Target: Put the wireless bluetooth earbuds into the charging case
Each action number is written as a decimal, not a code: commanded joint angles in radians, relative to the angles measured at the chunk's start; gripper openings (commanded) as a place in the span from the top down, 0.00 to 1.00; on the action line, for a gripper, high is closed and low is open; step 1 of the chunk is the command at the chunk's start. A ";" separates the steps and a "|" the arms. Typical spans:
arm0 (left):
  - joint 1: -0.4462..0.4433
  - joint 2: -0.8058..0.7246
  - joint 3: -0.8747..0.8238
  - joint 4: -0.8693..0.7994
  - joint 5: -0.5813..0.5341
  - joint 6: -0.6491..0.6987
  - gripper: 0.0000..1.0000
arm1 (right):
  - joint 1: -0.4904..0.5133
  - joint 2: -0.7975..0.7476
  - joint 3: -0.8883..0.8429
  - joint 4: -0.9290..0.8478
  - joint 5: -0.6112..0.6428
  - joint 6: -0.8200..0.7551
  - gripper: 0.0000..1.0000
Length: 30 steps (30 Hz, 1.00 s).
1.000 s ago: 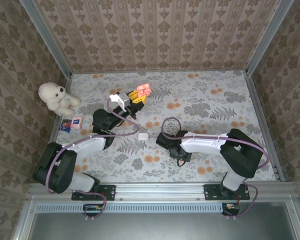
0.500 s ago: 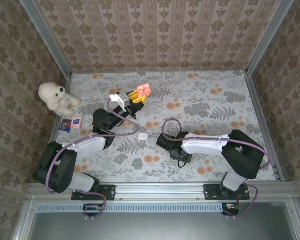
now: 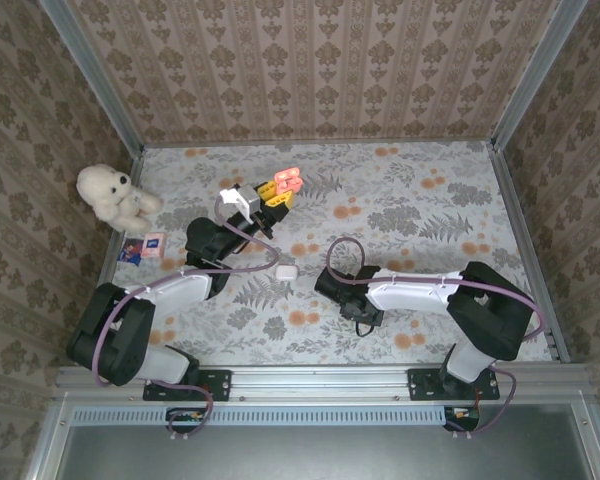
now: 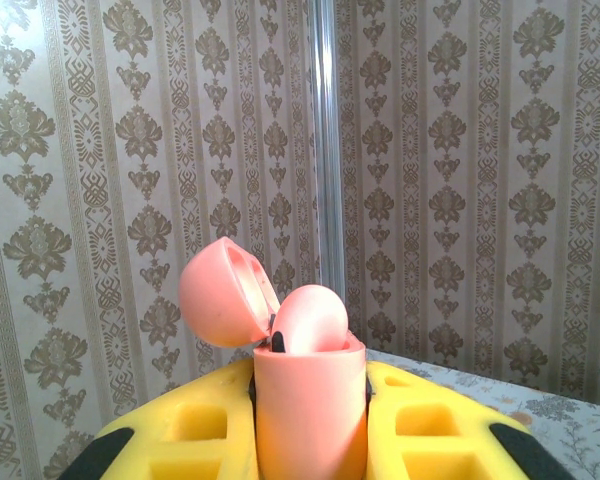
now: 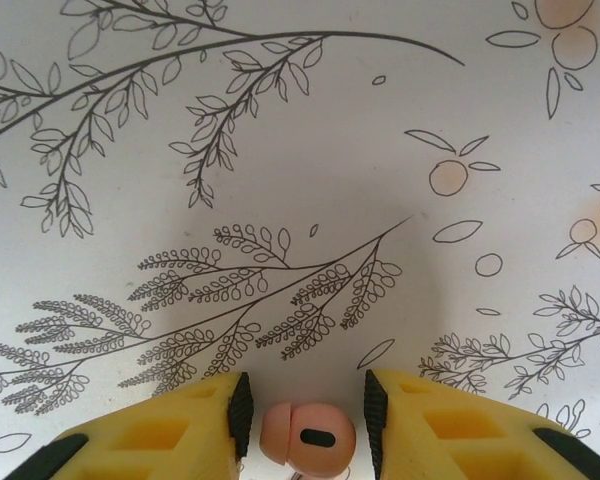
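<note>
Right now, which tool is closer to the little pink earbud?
Right. The earbud lies between the open fingers of the right tool; the left tool holds the open pink case farther back.

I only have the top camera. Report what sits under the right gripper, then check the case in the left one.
Observer: On the right wrist camera, a pink earbud lies on the table inside the open right gripper, a thin gap on each side.
Operator: Now the case lid.
Observer: On the left wrist camera, the left gripper grips the pink case upright, its lid swung open.
Operator: Say what is inside.
Observer: A rounded pink shape sits in its mouth; I cannot tell whether it is an earbud.
</note>
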 commanded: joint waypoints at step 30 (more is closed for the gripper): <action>-0.014 0.029 0.044 0.036 0.004 0.001 1.00 | -0.014 -0.244 -0.072 0.041 0.100 -0.027 0.68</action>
